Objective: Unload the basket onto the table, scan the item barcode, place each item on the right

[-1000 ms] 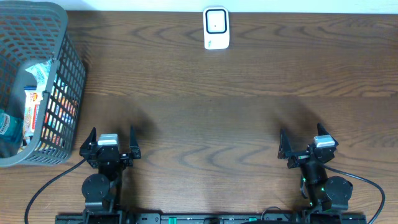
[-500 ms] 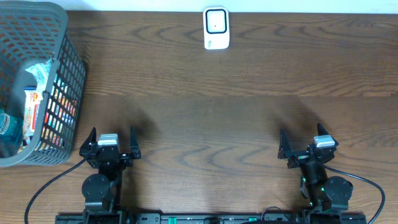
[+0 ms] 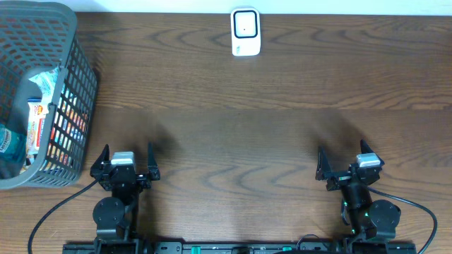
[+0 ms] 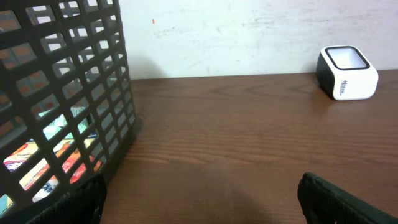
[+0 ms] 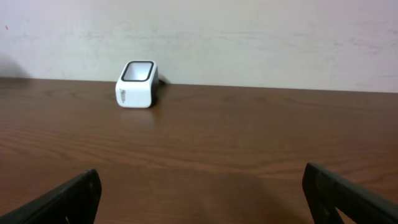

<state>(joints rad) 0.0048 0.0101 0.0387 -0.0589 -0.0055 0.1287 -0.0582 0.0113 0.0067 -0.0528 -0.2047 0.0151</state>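
Both arms sit idle, the left fingers [image 3: 151, 164] and right fingers [image 3: 321, 164] spread wide and holding nothing over the dark wooden counter [image 3: 233, 127], on the near side of the white scanner [image 3: 246, 32]. Well to the scanner's left, the packaged items [image 3: 35, 121] lie inside a grey mesh basket [image 3: 78, 67].

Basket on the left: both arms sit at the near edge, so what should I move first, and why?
Probably reach the left gripper toward the basket for a packet. That gripper is open, empty and nearest the basket, and no item lies in front of the scanner yet.
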